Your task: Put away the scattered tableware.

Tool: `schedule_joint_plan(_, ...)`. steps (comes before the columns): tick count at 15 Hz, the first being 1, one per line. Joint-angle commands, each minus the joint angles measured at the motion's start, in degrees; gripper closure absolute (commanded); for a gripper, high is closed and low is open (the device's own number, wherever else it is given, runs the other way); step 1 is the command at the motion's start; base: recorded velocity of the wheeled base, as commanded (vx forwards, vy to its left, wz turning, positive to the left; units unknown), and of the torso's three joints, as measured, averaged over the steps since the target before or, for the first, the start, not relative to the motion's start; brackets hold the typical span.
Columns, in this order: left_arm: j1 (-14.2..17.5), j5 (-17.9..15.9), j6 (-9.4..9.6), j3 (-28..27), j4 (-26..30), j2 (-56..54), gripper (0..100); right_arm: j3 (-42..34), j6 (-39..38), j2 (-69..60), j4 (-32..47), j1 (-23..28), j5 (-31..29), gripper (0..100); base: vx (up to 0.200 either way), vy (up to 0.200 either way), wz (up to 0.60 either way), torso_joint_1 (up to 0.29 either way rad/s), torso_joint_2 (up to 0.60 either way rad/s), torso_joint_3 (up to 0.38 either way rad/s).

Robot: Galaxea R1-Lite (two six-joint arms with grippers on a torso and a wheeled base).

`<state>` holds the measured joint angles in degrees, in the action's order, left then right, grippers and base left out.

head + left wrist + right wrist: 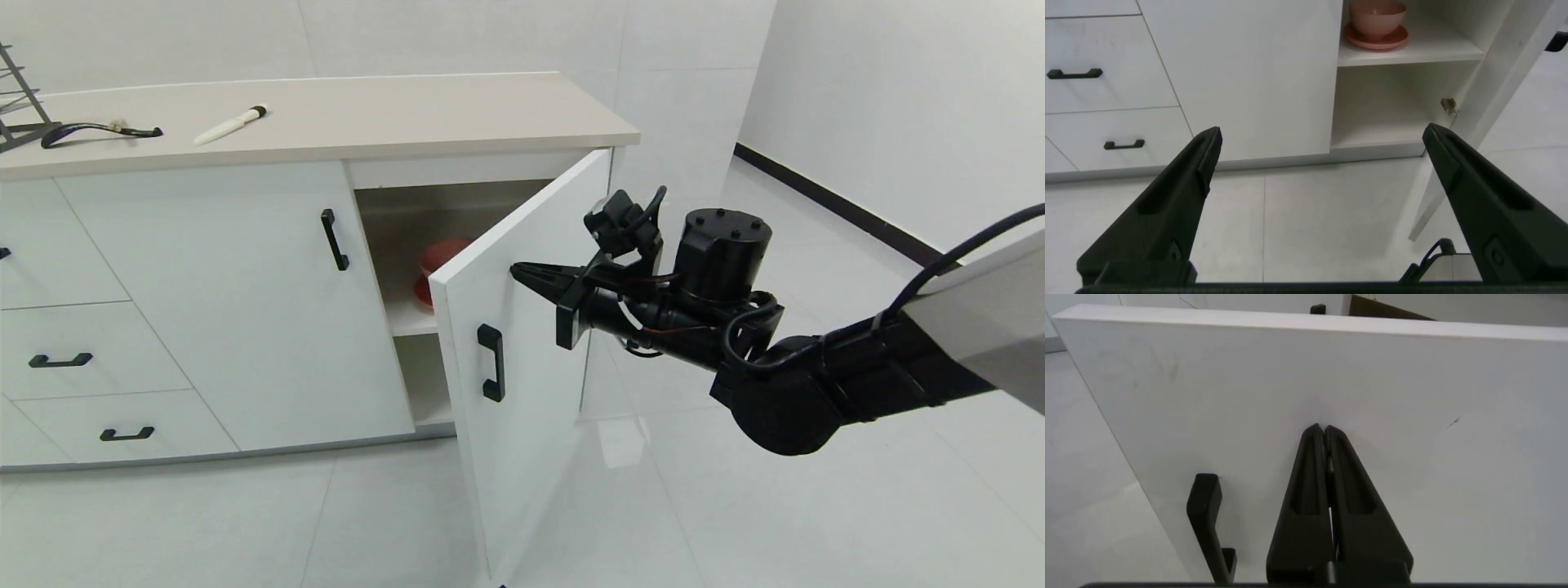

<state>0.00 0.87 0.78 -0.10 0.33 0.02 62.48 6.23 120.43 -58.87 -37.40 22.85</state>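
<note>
Right gripper [519, 270]: clenched, empty, tip pressing the open white cabinet door [531, 425] on its outer face, beside its black handle [491, 362].
Left gripper [1323, 135]: spread wide, hovering farther off.

The right arm [784, 400] is black and chunky, with a thick cable [955, 257]. The left gripper [1321, 137] and right gripper [526, 276] have pointy black fingers [1176, 204].

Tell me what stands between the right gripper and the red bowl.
The open cabinet door: in the head view the shut right gripper points at its outer face, and the red bowl sits on the shelf behind it.
</note>
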Motion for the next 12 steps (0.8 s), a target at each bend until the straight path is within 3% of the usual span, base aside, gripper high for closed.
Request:
schedule_joint_plan(1,0.0,0.0,0.01,0.0,0.0,0.0,0,1.7,0.1,1.7,0.0,0.0,0.0,100,0.000,0.000,0.00,0.000,0.00,0.000)
schedule_joint_plan(12,0.0,0.0,0.01,0.0,0.0,0.0,0,13.5,0.2,11.1,-0.3,0.2,-2.2,100,0.000,0.000,0.00,0.000,0.00,0.000)
